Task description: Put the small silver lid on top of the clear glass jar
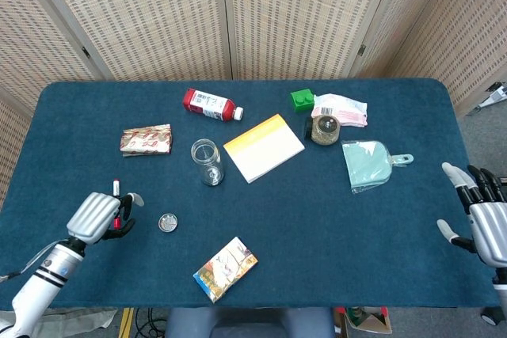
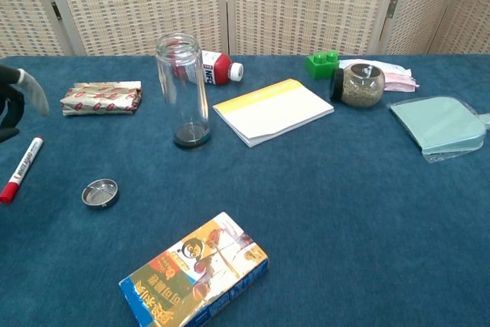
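The small silver lid (image 1: pixel 167 222) (image 2: pixel 100 192) lies flat on the blue table at the front left. Behind it the clear glass jar (image 1: pixel 207 161) (image 2: pixel 182 89) stands upright with its mouth uncovered. My left hand (image 1: pixel 101 214) (image 2: pixel 15 102) hovers over the red marker, a short way left of the lid, fingers loosely curled and holding nothing. At the table's right edge my right hand (image 1: pixel 482 219) hangs with fingers spread and empty; the chest view does not show it.
A red marker (image 2: pixel 21 168) lies left of the lid. A colourful box (image 1: pixel 226 268) sits at the front, a notepad (image 1: pixel 264 147) right of the jar. Farther back are a foil packet (image 1: pixel 146 140), red bottle (image 1: pixel 209 104), green block (image 1: pixel 301 100), round jar (image 1: pixel 324 129) and teal dustpan (image 1: pixel 367 165).
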Robot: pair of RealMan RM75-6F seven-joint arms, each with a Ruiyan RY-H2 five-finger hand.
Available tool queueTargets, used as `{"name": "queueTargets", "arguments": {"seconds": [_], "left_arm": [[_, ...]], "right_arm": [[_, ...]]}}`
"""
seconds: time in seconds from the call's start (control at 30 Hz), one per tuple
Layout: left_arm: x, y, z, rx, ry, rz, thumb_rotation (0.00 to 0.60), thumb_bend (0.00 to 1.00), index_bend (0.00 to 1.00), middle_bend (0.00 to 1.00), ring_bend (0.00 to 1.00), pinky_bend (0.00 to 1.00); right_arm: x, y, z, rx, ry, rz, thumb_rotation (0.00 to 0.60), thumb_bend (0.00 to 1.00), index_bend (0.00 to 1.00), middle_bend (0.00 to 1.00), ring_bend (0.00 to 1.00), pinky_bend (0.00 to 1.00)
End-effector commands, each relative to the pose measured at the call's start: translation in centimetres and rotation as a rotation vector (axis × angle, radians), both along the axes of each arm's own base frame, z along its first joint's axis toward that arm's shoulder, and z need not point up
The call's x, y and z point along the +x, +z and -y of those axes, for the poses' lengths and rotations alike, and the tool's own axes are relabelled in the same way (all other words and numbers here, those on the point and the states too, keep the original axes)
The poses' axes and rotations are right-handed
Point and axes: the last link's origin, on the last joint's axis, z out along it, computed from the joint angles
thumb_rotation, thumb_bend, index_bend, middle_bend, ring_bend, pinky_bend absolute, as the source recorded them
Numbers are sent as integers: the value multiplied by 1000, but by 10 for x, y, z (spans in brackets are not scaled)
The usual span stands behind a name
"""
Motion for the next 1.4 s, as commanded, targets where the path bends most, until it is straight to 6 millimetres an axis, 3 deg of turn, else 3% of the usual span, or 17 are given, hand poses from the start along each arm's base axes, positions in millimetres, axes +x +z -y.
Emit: {"name": "queueTargets", "arguments": {"seconds": [0.03, 0.23, 0.47, 0.93, 1.4], "left_arm": [[0, -15, -8, -25, -15, -15, 600, 365, 419, 774, 766, 921], [0, -35, -15, -55, -34, -64, 600, 324, 423, 886, 861, 992], [-1, -56, -21, -75, -17, -80, 600, 323, 463, 997, 970, 1000], [4, -91, -25, -138, -7, -108, 600, 323, 526, 1000, 1000, 1000], [-4, -98, -33, -134, 41, -127, 600, 328, 528, 1000, 1000, 1000]], "right_arm": [[0, 0, 0, 0, -1, 0, 600, 238, 5, 138, 34, 65], [-1, -1, 1, 3, -3, 0, 600, 237, 5, 138, 35, 65], [-2, -2, 1, 7, -6, 1, 600, 237, 6, 138, 35, 65], [-8, 1, -1, -2, -17, 8, 600, 237, 6, 138, 34, 65], [-11, 1, -1, -2, -21, 12, 600, 238, 6, 138, 35, 65]]}}
